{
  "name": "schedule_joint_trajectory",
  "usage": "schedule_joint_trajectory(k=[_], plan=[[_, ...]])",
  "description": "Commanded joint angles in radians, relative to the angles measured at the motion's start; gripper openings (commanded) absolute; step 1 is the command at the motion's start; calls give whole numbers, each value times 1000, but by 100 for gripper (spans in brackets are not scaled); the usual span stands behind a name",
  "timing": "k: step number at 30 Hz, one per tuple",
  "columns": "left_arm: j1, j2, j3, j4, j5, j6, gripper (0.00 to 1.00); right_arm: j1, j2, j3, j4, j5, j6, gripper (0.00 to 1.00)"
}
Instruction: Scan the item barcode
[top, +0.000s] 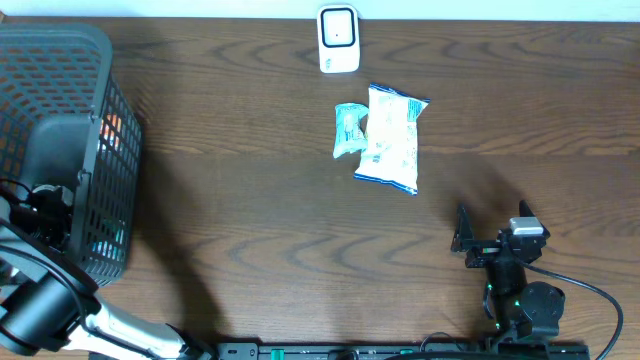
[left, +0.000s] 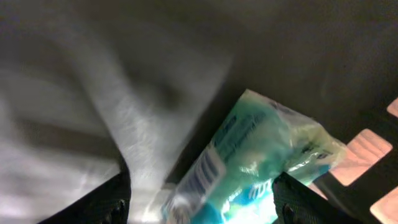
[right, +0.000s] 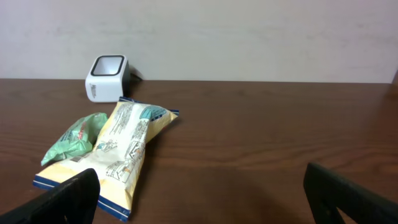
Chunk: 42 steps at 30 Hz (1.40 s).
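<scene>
Teal packet (left: 249, 155), barcode showing, lies tilted between the fingers of the left pincer (left: 202, 205), down in the black basket (top: 100, 60) at far left; I cannot tell whether it is pinched. Mid-surface, a white scanner (top: 338, 40) stands behind a green pouch (top: 349, 130) and a pale bag (top: 392, 140). The right pincer (right: 202, 186) is spread wide, holding nothing.

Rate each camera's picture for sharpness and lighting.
Overhead: sharp and evenly lit, with soft shadows on the dark wooden table beside the black mesh basket. Left wrist: dim and motion-smeared; the teal-and-white crinkly packet and its barcode are soft. Right wrist: crisp on the white box scanner and yellow-and-white snack bag; no glare.
</scene>
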Motion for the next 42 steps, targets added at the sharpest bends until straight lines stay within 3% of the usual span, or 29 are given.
schedule_joint_trajectory(k=[1,3,4,6,7,13,21,26,31,35,38,42], plan=[[-2,39,-15,-4,85,3,72,6,-3,-2,-4,5,-14,99],[-2,51,-21,-8,97,3,72,6,-3,-2,-4,5,-14,99],[-2,58,-21,-13,97,3,59,6,-3,-2,-4,5,-14,99],[-1,58,-21,-14,96,2,20,6,-3,-2,-4,5,-14,99],[-1,58,-20,-14,96,2,8,6,-3,-2,-4,5,-14,99],[-1,51,44,-52,96,-34,7,6,-3,-2,-4,5,-14,99],[-1,-20,268,-203,96,-81,7,6,-3,-2,-4,5,-14,99],[-1,-115,399,-192,93,-257,7,6,-3,-2,-4,5,-14,99],[-2,-245,480,-111,112,-507,7,6,-3,-2,-4,4,-14,99],[-2,-372,481,14,260,-587,7,6,-3,-2,-4,5,-14,99],[-2,-463,481,115,409,-715,7,6,-3,-2,-4,5,-14,99],[-24,-555,481,206,493,-1034,7,6,-3,-2,-4,5,-14,99]])
